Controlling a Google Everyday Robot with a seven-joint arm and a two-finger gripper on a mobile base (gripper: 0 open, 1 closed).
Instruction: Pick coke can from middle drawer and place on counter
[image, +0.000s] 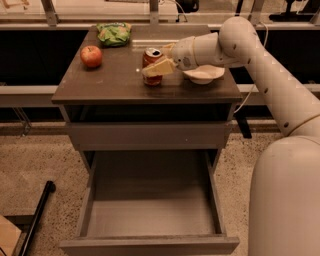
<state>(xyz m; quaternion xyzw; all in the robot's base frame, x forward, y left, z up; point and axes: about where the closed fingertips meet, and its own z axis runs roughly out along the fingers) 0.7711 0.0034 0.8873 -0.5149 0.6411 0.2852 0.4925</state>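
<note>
The coke can (152, 54), red with a silver top, stands upright on the counter (105, 82), near its middle. My gripper (153, 65) reaches in from the right and is open around the can, with one pale finger (160, 67) crossing the can's front. The can's base rests on or just above the counter top. The middle drawer (150, 215) is pulled out below and holds nothing.
A red apple (91, 56) sits at the counter's left. A green bag (114, 34) lies at the back. A white bowl (204, 75) sits just right of the can, under my wrist. A black pole (37, 215) leans on the floor at lower left.
</note>
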